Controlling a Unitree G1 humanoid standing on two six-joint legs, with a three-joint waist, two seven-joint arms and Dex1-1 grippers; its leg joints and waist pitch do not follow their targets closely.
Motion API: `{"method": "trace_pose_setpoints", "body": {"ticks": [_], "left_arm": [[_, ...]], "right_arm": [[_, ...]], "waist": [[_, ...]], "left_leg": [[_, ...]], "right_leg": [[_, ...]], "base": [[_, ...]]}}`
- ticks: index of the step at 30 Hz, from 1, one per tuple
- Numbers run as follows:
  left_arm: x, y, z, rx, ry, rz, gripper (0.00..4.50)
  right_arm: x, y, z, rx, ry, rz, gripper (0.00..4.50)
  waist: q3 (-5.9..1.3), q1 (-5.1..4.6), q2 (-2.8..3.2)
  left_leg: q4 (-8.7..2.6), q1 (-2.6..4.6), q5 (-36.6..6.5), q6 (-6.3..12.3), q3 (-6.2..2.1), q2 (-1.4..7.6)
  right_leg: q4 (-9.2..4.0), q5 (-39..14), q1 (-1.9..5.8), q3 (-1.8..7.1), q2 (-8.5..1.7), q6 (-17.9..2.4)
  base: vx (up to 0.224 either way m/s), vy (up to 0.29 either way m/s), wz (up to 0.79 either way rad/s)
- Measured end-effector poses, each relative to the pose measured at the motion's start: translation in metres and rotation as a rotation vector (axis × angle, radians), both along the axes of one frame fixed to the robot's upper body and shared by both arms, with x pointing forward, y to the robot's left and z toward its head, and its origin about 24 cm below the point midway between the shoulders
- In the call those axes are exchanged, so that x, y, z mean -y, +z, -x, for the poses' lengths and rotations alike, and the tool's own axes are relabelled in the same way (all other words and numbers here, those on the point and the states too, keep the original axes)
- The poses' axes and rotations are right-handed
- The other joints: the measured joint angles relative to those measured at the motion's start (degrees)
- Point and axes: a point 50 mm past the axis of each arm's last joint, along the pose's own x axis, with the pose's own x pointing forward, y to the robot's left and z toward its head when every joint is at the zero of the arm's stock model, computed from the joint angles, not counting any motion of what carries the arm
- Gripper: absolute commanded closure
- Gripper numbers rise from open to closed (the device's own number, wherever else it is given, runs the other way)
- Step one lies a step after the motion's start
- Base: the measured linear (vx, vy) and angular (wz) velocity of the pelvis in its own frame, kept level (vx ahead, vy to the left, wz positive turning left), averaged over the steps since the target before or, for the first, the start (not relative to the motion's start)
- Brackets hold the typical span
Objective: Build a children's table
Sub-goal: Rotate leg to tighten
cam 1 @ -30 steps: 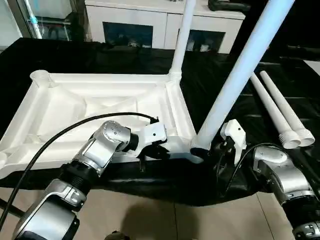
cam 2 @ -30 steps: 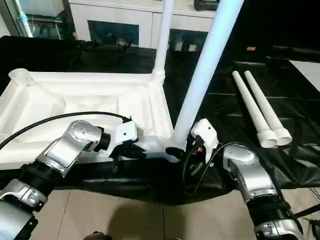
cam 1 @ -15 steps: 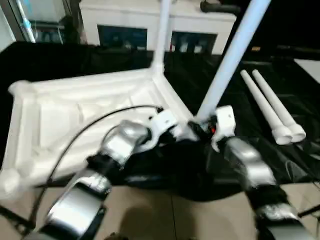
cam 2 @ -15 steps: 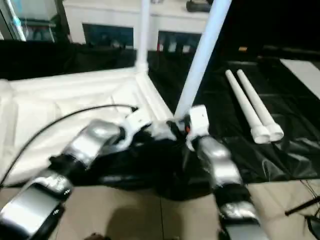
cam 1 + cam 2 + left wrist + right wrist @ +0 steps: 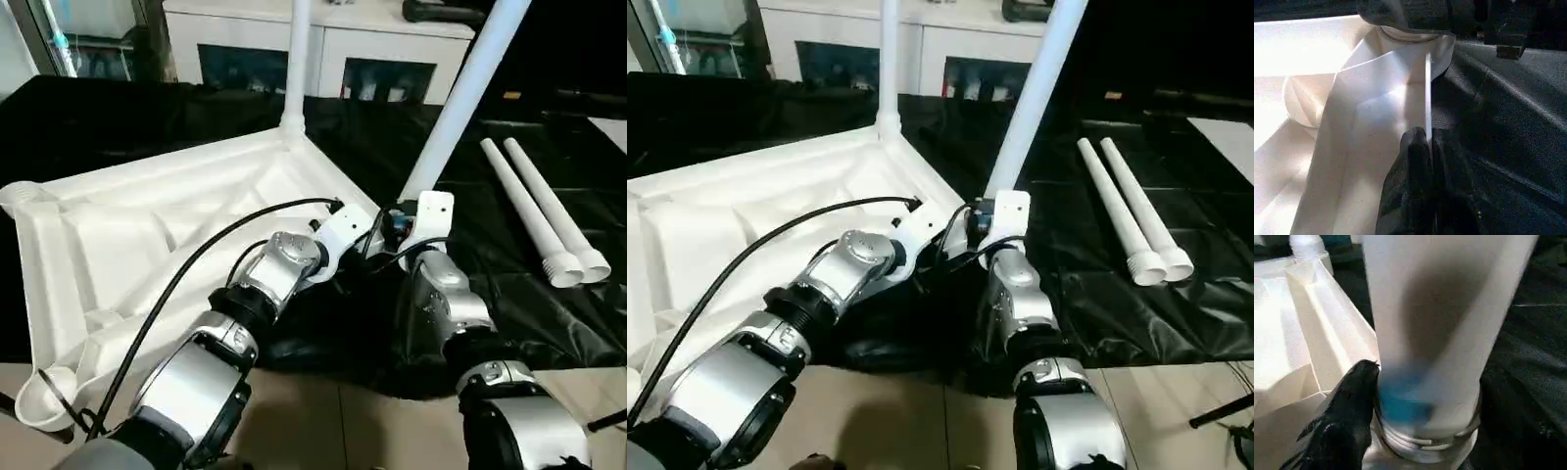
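The left gripper (image 5: 1427,147) is pinching a thin rim of the white plastic rectangular tabletop (image 5: 147,235), which is lying ribbed underside up on the black plastic sheet (image 5: 470,294). The right gripper (image 5: 392,227) is clasping the base of the long tapered white tube leg (image 5: 460,88) standing tilted in the near corner socket. A second leg (image 5: 298,49) is rising upright from the far socket; two loose legs (image 5: 539,211) are lying side by side to the right. The tabletop looks light, stiff and slick, so rims and socket collars seem the safest holds. Both silver forearms are reaching forward, converging on that corner.
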Motion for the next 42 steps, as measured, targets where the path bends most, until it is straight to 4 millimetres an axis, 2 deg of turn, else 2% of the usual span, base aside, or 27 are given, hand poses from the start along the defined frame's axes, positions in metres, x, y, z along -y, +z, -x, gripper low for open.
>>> {"method": "trace_pose_setpoints", "body": {"ticks": [5, 9, 13, 16, 20, 24, 27, 34, 41, 42], "left_arm": [[-0.012, 0.000, -0.001, 0.007, -0.027, -0.004, 4.50], [-0.019, -0.001, 0.002, 0.017, -0.089, -0.009, 4.50], [-0.029, -0.002, 0.005, 0.022, -0.155, -0.008, 4.50], [-0.038, -0.001, 0.007, 0.016, -0.194, -0.011, 4.50], [-0.055, -0.001, 0.018, -0.030, -0.321, 0.004, 4.50], [-0.060, 0.001, 0.029, -0.083, -0.447, 0.006, 4.50], [-0.057, 0.001, 0.032, -0.091, -0.483, 0.002, 4.50], [-0.056, 0.001, 0.032, -0.089, -0.486, 0.001, 4.50], [-0.056, 0.002, 0.033, -0.092, -0.488, 0.000, 4.50], [-0.056, 0.002, 0.033, -0.092, -0.488, 0.000, 4.50]], "right_arm": [[0.000, 0.010, 0.001, 0.071, 0.076, 0.005, 0.63], [0.015, 0.026, 0.006, 0.144, 0.179, 0.045, 0.26], [0.035, 0.019, 0.022, 0.081, 0.332, 0.107, 0.06], [0.047, 0.011, 0.036, -0.002, 0.451, 0.148, 0.06], [0.063, 0.014, 0.056, -0.066, 0.661, 0.196, 0.06], [0.064, 0.016, 0.066, -0.083, 0.787, 0.165, 0.06], [0.061, 0.019, 0.066, -0.069, 0.820, 0.147, 0.06], [0.061, 0.019, 0.068, -0.072, 0.849, 0.146, 0.06], [0.059, 0.019, 0.069, -0.078, 0.875, 0.141, 0.82], [0.059, 0.019, 0.069, -0.079, 0.876, 0.142, 0.82]], "waist": [[0.02, -0.39, 0.05], [-0.04, -0.05, 0.14], [-0.10, -0.08, 0.23], [-0.09, -0.41, 0.29], [-0.12, -0.32, 0.36], [-0.12, 0.19, 0.37], [-0.12, 0.64, 0.36], [-0.11, 1.04, 0.32], [-0.08, 1.19, 0.27], [-0.08, 1.23, 0.27]], "left_leg": [[-0.11, 0.05, -0.01, -0.02, 0.00, 0.02], [-0.16, 0.09, -0.01, -0.01, 0.00, 0.02], [-0.18, 0.21, -0.01, -0.02, 0.01, 0.01], [-0.23, 0.21, -0.01, -0.03, 0.00, 0.02], [-0.35, 0.28, -0.02, -0.03, 0.00, 0.02], [-0.36, 0.23, -0.02, -0.04, 0.01, 0.03], [-0.33, 0.16, -0.02, -0.03, 0.07, -0.01], [-0.32, 0.17, -0.02, -0.03, 0.09, -0.01], [-0.32, 0.17, -0.01, -0.03, 0.09, 0.00], [-0.32, 0.16, -0.01, -0.03, 0.09, 0.00]], "right_leg": [[0.04, 0.03, -0.06, -0.04, 0.01, 0.04], [0.00, 0.02, -0.03, -0.03, 0.01, 0.06], [-0.01, 0.00, 0.04, 0.00, 0.01, 0.08], [0.00, -0.01, 0.00, -0.02, 0.01, 0.11], [0.00, -0.08, 0.00, -0.02, 0.01, 0.22], [-0.01, -0.11, 0.01, -0.02, 0.01, 0.26], [-0.05, -0.11, 0.02, 0.07, -0.02, 0.25], [-0.04, -0.11, 0.00, 0.07, -0.02, 0.26], [-0.04, -0.18, -0.01, 0.07, -0.02, 0.37], [-0.04, -0.19, -0.01, 0.07, -0.02, 0.38]], "base": [[0.000, 0.000, 0.00], [0.000, 0.000, 0.00], [0.000, 0.000, 0.00], [0.000, 0.000, 0.00], [0.000, 0.000, 0.00], [0.000, 0.000, 0.00], [0.000, 0.000, 0.00], [0.000, 0.000, 0.00], [0.000, 0.000, 0.00], [0.000, 0.000, 0.00]]}}
